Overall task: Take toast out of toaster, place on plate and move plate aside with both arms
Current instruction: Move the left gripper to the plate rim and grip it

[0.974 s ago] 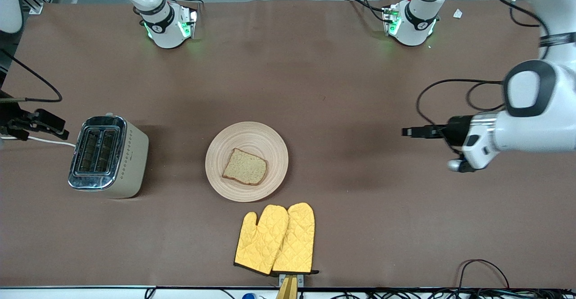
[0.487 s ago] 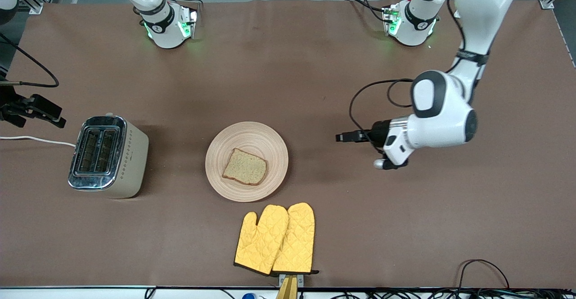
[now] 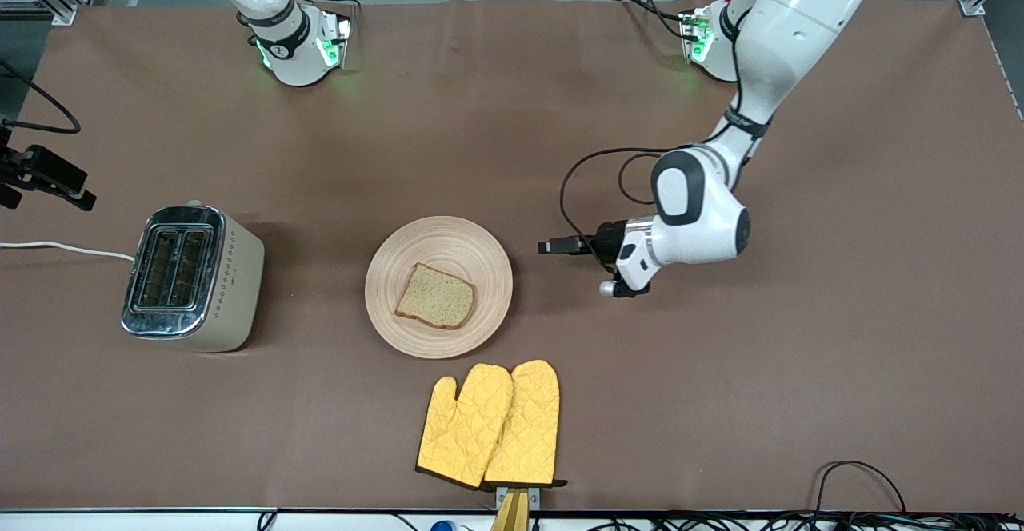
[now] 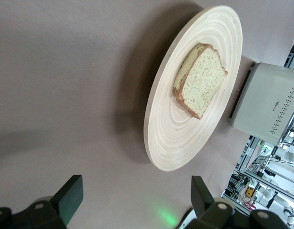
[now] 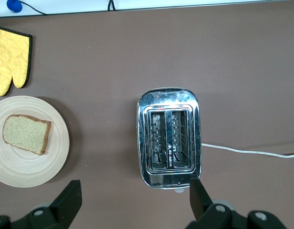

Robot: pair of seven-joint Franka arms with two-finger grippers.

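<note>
The toast (image 3: 436, 297) lies flat on the round wooden plate (image 3: 448, 239) in the middle of the table. My left gripper (image 3: 552, 246) is low beside the plate, toward the left arm's end of the table, pointing at its rim and apart from it. In the left wrist view the left gripper (image 4: 136, 200) is open and empty, with the plate (image 4: 185, 138) and toast (image 4: 201, 81) just ahead. My right gripper (image 3: 68, 183) is at the right arm's end of the table past the toaster. In the right wrist view the right gripper (image 5: 135, 200) is open and empty, with the plate (image 5: 23, 167) and toast (image 5: 25, 133) off to one side.
A cream and chrome toaster (image 3: 192, 275) with two empty slots stands toward the right arm's end; it also shows in the right wrist view (image 5: 169, 138) and the left wrist view (image 4: 270, 102). Its white cord (image 3: 64, 249) trails off. Yellow oven mitts (image 3: 492, 423) lie nearer the camera than the plate.
My left arm has swept in from the left arm's end of the table to just beside the plate. My right gripper has drawn a little away from the toaster. Plate and toast have not moved.
</note>
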